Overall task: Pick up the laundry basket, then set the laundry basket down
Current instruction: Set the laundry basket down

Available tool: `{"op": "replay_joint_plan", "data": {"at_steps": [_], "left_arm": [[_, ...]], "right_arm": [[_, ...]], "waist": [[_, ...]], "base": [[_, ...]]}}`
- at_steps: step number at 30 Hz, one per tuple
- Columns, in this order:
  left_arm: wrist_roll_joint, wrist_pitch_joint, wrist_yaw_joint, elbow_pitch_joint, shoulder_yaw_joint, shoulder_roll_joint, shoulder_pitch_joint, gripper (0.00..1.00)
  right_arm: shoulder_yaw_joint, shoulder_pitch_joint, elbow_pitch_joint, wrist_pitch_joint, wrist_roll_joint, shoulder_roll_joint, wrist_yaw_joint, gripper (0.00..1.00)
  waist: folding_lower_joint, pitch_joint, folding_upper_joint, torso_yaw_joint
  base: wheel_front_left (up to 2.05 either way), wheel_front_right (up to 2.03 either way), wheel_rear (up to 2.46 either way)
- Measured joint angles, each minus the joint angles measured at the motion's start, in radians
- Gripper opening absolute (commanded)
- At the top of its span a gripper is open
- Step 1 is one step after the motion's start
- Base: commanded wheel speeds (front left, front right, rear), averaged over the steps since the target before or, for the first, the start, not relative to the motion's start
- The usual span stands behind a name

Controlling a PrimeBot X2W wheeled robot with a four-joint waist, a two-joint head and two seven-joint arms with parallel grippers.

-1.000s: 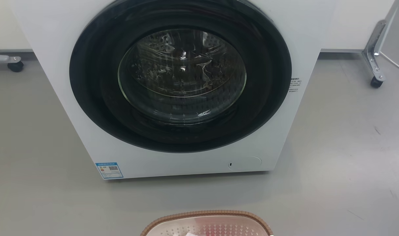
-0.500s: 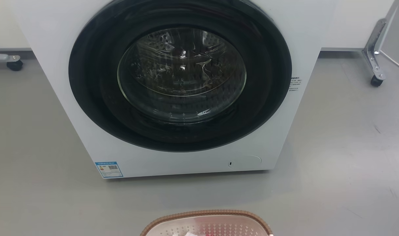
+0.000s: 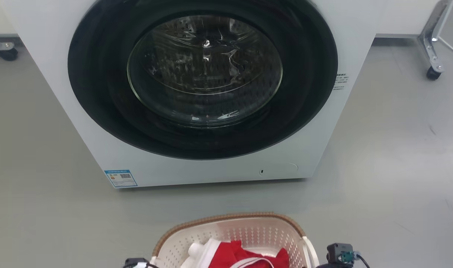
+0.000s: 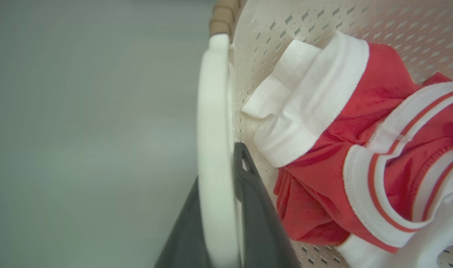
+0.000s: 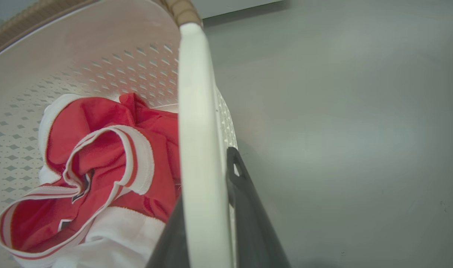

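The laundry basket (image 3: 230,232) sits squarely between your two arms, low in the head view, just short of the washing machine (image 3: 353,44) on the grey floor (image 3: 397,167). Its long axis runs left to right in front of you, so a long brown woven side faces the machine and the white handles lie on your left and right. Your left gripper (image 4: 217,178) is clamped on the left side handle (image 4: 211,111), one dark finger inside the perforated wall and one outside. Your right gripper (image 5: 206,178) grips the right side handle (image 5: 195,93) the same way. Neither arm is nearer; the load is shared across the long axis. The coming move probably depends on both wrists travelling level and together (the red and white garment (image 4: 379,111) lies loose inside and could slide if one side dips). Whether the base touches the floor cannot be told.
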Motion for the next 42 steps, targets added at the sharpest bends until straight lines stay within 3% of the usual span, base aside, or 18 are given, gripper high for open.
{"op": "replay_joint_plan", "data": {"at_steps": [14,42], "left_arm": [[0.001,-0.055,0.009,-0.021,0.021,0.007,-0.205,0.00],[0.026,-0.142,0.031,-0.041,0.047,0.007,-0.490,0.00]], "right_arm": [[-0.018,-0.245,0.040,-0.056,-0.015,0.000,0.000,0.00],[-0.040,-0.553,0.123,-0.123,-0.076,-0.001,0.001,0.00]], "waist": [[0.0002,0.177,0.0000,0.007],[0.0002,0.592,0.0001,0.048]], "base": [[0.00,0.00,0.00],[0.00,0.00,0.00]]}}
